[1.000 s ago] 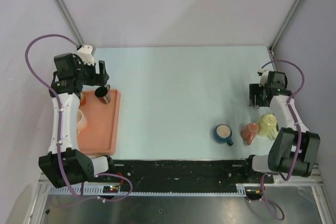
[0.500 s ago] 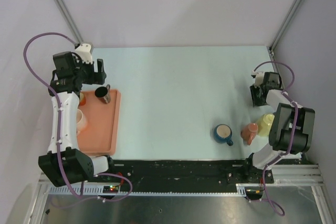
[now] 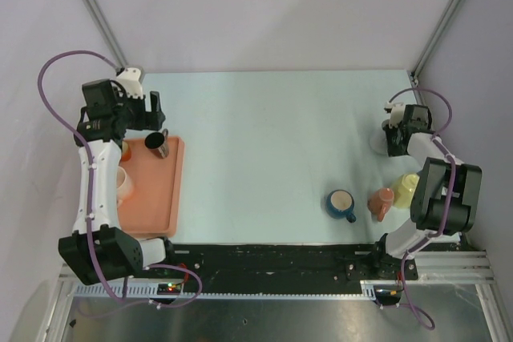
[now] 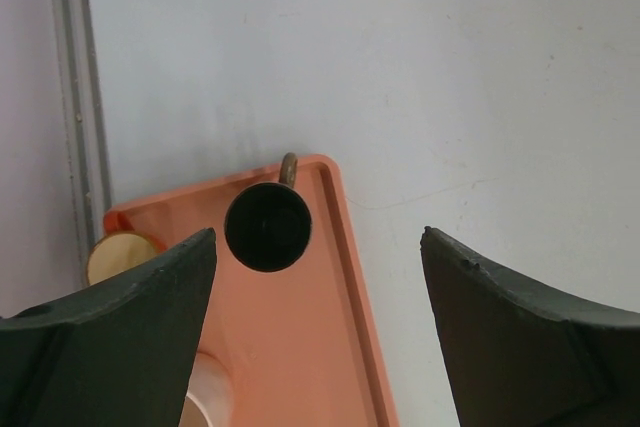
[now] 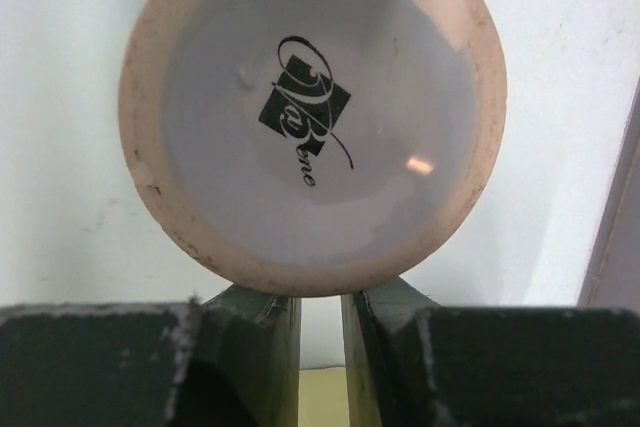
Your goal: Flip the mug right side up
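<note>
While I am viewing from above, the pale surface (image 3: 264, 134) is lying between lilac walls (image 3: 264, 14), with open room between the tray (image 3: 156, 198) and the right-hand mugs. At the right edge the upturned mug (image 5: 310, 117) is showing its stamped base, just beside the right gripper (image 5: 320, 299), whose fingers are sitting nearly together. A blue mug (image 3: 341, 204), terracotta mug (image 3: 381, 202) and yellow mug (image 3: 407, 188) are crowding the near right. The left gripper (image 4: 318, 234), spread wide, is hovering over a dark mug (image 4: 267, 226).

Table (image 3: 264, 134); tray (image 3: 164, 198); blue mug (image 3: 340, 203); orange mug (image 3: 381, 202); yellow mug (image 3: 405, 187); inverted mug (image 5: 310, 117), seemingly grounded.
</note>
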Controlling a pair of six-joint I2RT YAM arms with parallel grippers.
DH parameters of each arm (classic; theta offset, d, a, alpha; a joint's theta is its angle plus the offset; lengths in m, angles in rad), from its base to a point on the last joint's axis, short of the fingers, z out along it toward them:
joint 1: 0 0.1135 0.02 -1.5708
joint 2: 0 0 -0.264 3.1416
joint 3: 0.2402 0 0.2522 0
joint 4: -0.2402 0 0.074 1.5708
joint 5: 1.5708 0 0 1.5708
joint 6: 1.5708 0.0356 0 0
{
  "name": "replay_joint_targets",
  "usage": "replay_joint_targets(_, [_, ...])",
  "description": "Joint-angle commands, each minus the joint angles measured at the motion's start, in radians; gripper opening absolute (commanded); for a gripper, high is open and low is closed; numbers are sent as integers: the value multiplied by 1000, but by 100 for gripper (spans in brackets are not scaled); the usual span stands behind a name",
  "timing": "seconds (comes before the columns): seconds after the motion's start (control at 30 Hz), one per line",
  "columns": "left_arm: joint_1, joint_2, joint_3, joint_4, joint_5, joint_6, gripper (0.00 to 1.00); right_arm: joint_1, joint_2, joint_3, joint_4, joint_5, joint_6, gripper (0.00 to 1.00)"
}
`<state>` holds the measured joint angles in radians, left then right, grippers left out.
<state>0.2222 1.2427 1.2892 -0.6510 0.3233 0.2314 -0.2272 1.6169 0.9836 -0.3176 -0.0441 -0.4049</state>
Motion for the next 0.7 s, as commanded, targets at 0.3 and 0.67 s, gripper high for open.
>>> replay_joint_targets(0.3, [-246,-44,125,-100,236,-112,87,232,-347,80,151,-271,429,0])
replay_joint_targets(0.67, [-393,40,405,-98,598,-463,100,713,-421,86,702,-306,969,0])
